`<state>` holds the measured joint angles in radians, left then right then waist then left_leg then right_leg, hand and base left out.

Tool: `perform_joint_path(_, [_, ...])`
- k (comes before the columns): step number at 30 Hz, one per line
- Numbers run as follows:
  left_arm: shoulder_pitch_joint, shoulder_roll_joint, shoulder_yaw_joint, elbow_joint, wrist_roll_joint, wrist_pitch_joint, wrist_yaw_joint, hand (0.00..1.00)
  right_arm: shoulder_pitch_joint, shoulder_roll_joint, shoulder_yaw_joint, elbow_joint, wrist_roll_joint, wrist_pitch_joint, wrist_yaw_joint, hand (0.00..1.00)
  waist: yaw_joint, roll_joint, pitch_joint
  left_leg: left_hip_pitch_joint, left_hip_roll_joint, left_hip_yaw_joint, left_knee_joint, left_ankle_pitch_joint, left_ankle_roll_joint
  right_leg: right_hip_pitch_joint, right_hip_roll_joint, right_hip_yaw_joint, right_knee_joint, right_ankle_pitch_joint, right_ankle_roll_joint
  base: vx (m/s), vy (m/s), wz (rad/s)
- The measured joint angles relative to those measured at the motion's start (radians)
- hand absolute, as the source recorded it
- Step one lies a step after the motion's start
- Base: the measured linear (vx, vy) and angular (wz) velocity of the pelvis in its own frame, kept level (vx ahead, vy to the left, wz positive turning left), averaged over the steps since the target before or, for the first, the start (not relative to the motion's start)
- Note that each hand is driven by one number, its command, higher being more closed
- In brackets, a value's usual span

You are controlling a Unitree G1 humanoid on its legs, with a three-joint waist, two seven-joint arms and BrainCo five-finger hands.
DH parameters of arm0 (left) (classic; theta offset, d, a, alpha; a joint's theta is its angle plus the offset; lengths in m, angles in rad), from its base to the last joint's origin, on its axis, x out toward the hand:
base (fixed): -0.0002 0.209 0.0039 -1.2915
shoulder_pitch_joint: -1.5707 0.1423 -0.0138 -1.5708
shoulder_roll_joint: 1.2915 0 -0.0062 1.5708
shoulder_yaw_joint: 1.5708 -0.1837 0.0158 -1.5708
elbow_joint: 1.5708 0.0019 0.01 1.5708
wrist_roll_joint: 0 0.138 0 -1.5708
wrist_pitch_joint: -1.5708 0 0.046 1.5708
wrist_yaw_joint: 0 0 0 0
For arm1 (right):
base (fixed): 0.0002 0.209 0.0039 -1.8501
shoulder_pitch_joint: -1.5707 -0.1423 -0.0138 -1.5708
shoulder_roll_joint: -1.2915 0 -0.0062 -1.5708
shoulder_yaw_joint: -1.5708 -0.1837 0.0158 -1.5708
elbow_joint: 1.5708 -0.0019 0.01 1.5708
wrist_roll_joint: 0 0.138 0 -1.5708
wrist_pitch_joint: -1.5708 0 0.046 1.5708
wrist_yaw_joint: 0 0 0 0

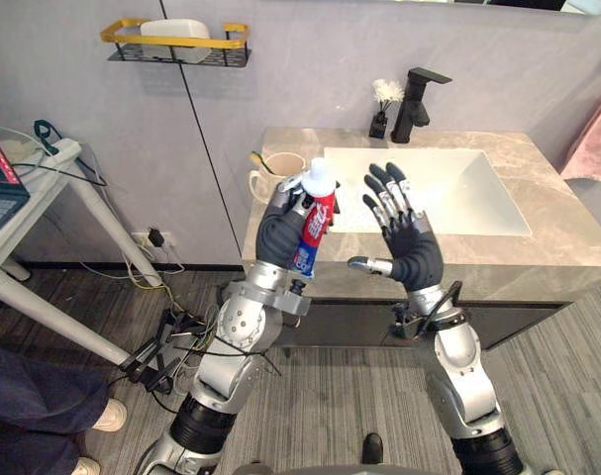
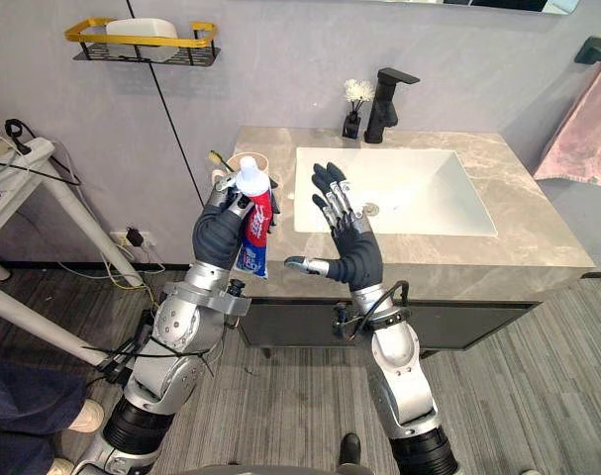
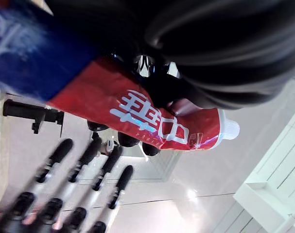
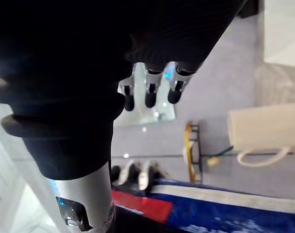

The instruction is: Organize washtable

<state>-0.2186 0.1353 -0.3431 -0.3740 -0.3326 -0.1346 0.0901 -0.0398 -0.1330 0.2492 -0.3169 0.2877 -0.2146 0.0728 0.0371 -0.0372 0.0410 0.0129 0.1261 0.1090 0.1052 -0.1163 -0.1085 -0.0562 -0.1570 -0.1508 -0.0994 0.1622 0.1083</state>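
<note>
Left hand (image 1: 278,230) is gripping a red-and-blue tube (image 1: 318,220) upright, cap up, fingers curled round it, while right hand (image 1: 411,247) is hovering just beside it, fingers spread straight and holding nothing, before the counter (image 1: 538,252) with its mug (image 1: 280,166).

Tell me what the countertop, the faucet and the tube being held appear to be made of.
Countertop: polished stone or stone-look slab, grey-beige with veining and soft sheen. Faucet: probably metal, matte black, no glare. Toothpaste tube in the left hand: glossy flexible plastic or laminate, with a white plastic cap.
</note>
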Motion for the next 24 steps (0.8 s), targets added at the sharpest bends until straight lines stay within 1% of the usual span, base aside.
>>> perform_joint_path(3, [-0.002, -0.006, -0.001, -0.020, -0.002, -0.005, 0.002, 1.00, 0.001, 0.000, 0.009, 0.055, 0.018, 0.008, 0.011, 0.00, 0.002, 0.000, 0.000, 0.000, 0.000, 0.000, 0.000, 0.000, 0.000, 0.000, 0.000, 0.000, 0.000, 0.000, 0.000, 0.00, 0.000, 0.00])
perform_joint_path(6, [-0.003, -0.009, -0.003, -0.020, -0.010, -0.006, 0.002, 1.00, 0.001, -0.002, 0.029, 0.069, 0.019, 0.027, 0.018, 0.00, 0.002, 0.001, 0.000, 0.000, 0.000, -0.001, 0.000, 0.000, 0.000, 0.000, 0.000, -0.001, 0.000, 0.000, 0.000, 0.00, 0.000, 0.00])
perform_joint_path(12, [-0.016, -0.016, -0.026, -0.020, -0.011, -0.007, 0.004, 1.00, 0.000, 0.006, 0.043, 0.131, 0.035, 0.028, 0.010, 0.00, 0.002, 0.002, -0.002, -0.004, -0.001, -0.009, 0.001, 0.000, 0.000, 0.001, -0.002, -0.008, 0.000, 0.000, 0.000, 0.00, 0.000, 0.02])
perform_joint_path(16, [-0.045, -0.016, -0.034, -0.023, -0.011, -0.007, 0.003, 1.00, -0.004, 0.006, 0.044, 0.136, 0.033, 0.029, 0.008, 0.00, 0.003, 0.003, -0.002, -0.007, -0.001, -0.019, 0.003, 0.001, 0.000, 0.003, -0.002, -0.012, 0.000, 0.000, 0.000, 0.00, 0.000, 0.04])
perform_joint_path(18, [-0.045, -0.016, -0.045, -0.032, -0.011, -0.007, 0.001, 1.00, -0.017, 0.006, 0.043, 0.135, 0.016, 0.029, -0.008, 0.00, 0.003, 0.003, -0.002, -0.007, -0.001, -0.020, 0.004, 0.001, 0.000, 0.004, -0.002, -0.013, 0.000, 0.000, 0.000, 0.00, 0.000, 0.00])
perform_joint_path(19, [-0.045, -0.017, -0.045, -0.032, -0.011, -0.007, 0.000, 1.00, -0.022, 0.006, 0.044, 0.135, 0.013, 0.029, -0.008, 0.00, 0.003, 0.003, -0.003, -0.007, -0.001, -0.021, 0.004, 0.001, 0.000, 0.004, -0.002, -0.013, 0.000, 0.000, 0.000, 0.00, 0.000, 0.00])
perform_joint_path(22, [-0.045, -0.017, -0.045, -0.032, -0.009, -0.007, -0.001, 1.00, -0.045, 0.006, 0.044, 0.122, -0.049, 0.029, -0.009, 0.00, 0.004, 0.003, -0.003, -0.007, -0.001, -0.022, 0.006, 0.001, 0.000, 0.007, -0.002, -0.014, 0.000, 0.000, 0.000, 0.00, 0.000, 0.00])
perform_joint_path(24, [-0.045, -0.017, -0.045, -0.032, -0.008, -0.007, -0.001, 1.00, -0.046, 0.006, 0.045, 0.093, -0.063, 0.030, -0.008, 0.00, 0.004, 0.003, -0.003, -0.007, -0.001, -0.022, 0.006, 0.001, 0.000, 0.007, -0.002, -0.014, 0.000, 0.000, 0.000, 0.00, 0.000, 0.00])
